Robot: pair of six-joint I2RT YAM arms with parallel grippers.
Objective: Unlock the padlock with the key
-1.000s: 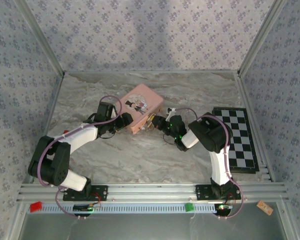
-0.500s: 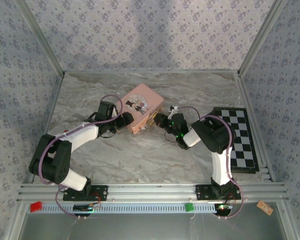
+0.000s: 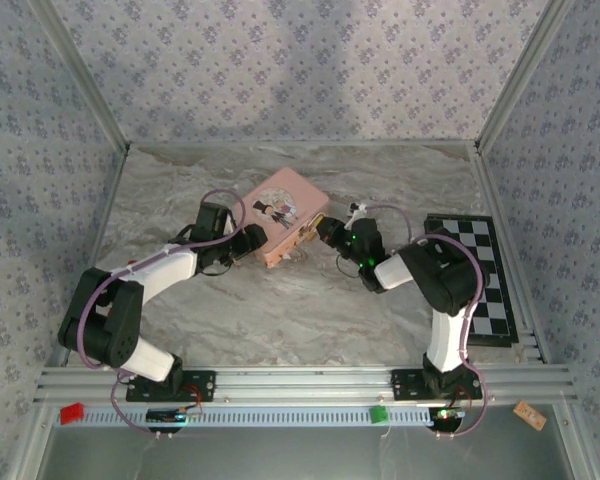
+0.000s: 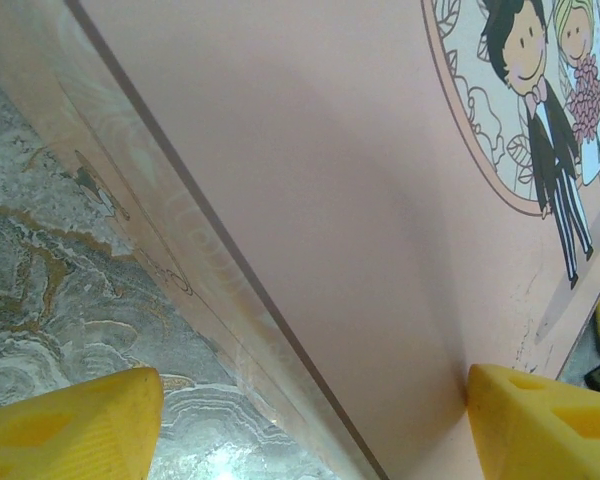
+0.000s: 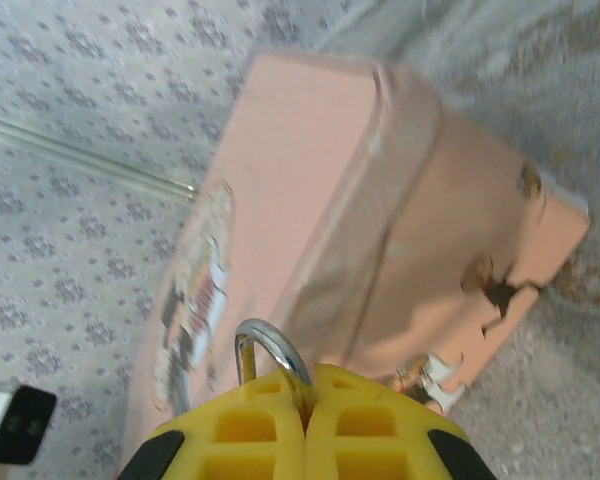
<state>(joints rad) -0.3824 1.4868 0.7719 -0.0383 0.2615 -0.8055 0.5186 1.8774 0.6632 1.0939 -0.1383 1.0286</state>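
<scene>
My right gripper (image 5: 307, 395) is shut on the padlock (image 5: 270, 345). Only its silver shackle pokes up above the yellow fingertips, and its brass body is out of sight. In the top view the right gripper (image 3: 326, 232) sits just off the right front corner of the pink tin (image 3: 282, 216). The tin's small clasp (image 5: 432, 376) shows on its front wall. I cannot make out the key. My left gripper (image 4: 315, 420) is open and straddles the tin's (image 4: 310, 180) left edge, one finger over the marble and the other against the lid.
A black and white chessboard (image 3: 485, 285) lies at the right side of the marble table (image 3: 280, 310). Patterned walls close in the back and sides. On the front rail sit a red piece (image 3: 72, 412) and a green one (image 3: 379, 413).
The right arm has swung to the right and its gripper has shifted a little up and right along the tin's front corner. The left arm and the tin have stayed put.
</scene>
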